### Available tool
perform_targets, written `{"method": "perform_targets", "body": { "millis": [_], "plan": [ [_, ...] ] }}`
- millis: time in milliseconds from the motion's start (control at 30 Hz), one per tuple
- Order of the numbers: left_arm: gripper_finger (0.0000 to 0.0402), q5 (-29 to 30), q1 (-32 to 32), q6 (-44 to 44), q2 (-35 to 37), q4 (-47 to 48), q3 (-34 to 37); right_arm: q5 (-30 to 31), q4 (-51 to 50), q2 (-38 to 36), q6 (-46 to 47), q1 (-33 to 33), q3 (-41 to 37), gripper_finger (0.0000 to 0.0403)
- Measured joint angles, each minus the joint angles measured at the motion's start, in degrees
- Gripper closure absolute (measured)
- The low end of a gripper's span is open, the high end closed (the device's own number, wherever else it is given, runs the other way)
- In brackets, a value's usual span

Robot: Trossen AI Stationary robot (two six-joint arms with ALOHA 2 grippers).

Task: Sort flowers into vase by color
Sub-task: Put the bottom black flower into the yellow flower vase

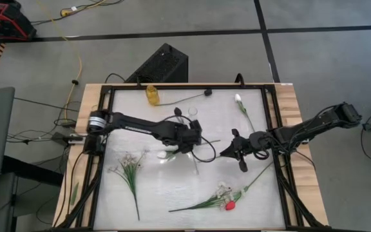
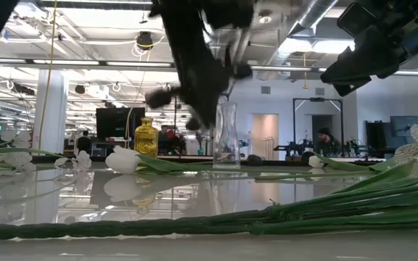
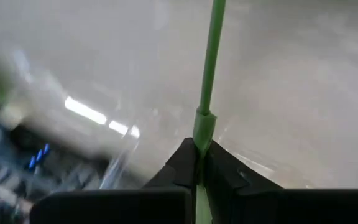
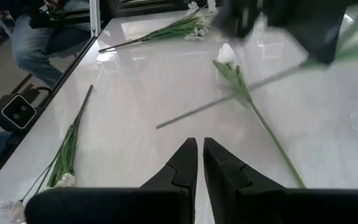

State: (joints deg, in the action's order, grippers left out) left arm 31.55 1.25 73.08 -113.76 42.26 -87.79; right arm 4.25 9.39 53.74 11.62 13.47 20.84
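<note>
Two arms at centre | left gripper (image 3: 199, 163) clamped on thin green flower stem (image 3: 211, 56), held high to clear clear glass vase (image 2: 226, 135) | right gripper (image 4: 200, 163) nearly closed, empty, at 3 o'clock.

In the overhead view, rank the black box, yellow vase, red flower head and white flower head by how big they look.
1. black box, largest
2. yellow vase
3. red flower head and white flower head: both tiny, too alike to rank
</note>
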Motion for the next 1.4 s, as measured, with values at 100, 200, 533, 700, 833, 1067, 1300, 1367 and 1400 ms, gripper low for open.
{"method": "perform_targets", "body": {
  "millis": [100, 200, 533, 700, 833, 1067, 1300, 1367, 1400],
  "plan": [
    [0.04, 0.16, 0.1, -8.05, 5.5, 1.95, 0.0, -0.02, 0.03, -0.02, 0.0, 0.0, 0.0, 0.0346],
    [0.0401, -1.16, -0.28, -18.96, 12.3, 3.01, 0.0, -0.02, 0.09, -0.02, -0.02, 0.0, 0.0, 0.0346],
    [0.0401, -19.41, -9.46, -72.25, 27.51, 5.97, -0.04, 2.25, 8.91, -0.04, -30.07, -0.07, 2.19, 0.0346],
    [0.0401, -26.24, -13.88, -87.08, 28.4, 9.24, -0.04, 11.31, 14.24, 2.2, -59.12, -0.46, 5.72, 0.0346],
    [0.0401, -29.97, -14.65, -94.23, 28.4, 9.04, 0.0, 18.24, 18.69, 7.97, -75.11, -1.67, 10.14, 0.0346],
    [0.0401, -35.43, -13.15, -105.05, 28.38, 6.85, 0.0, 31.07, 23.91, 21.18, -95.42, -3.77, 20.54, 0.0323],
    [0.0401, -35.5, -10.75, -109.6, 28.38, 6.74, 0.0, 33.35, 30.78, 31.44, -108.6, -6.32, 28.29, 0.024],
    [0.0401, -35.73, -10.18, -109.76, 28.38, 6.88, 0.0, 33.37, 34.1, 34.1, -113.01, -6.97, 29.39, 0.0217],
    [0.0401, -35.96, -9.97, -109.78, 28.38, 7.0, 0.0, 33.35, 35.63, 35.38, -115.24, -7.16, 29.82, 0.0209]
  ]
}}
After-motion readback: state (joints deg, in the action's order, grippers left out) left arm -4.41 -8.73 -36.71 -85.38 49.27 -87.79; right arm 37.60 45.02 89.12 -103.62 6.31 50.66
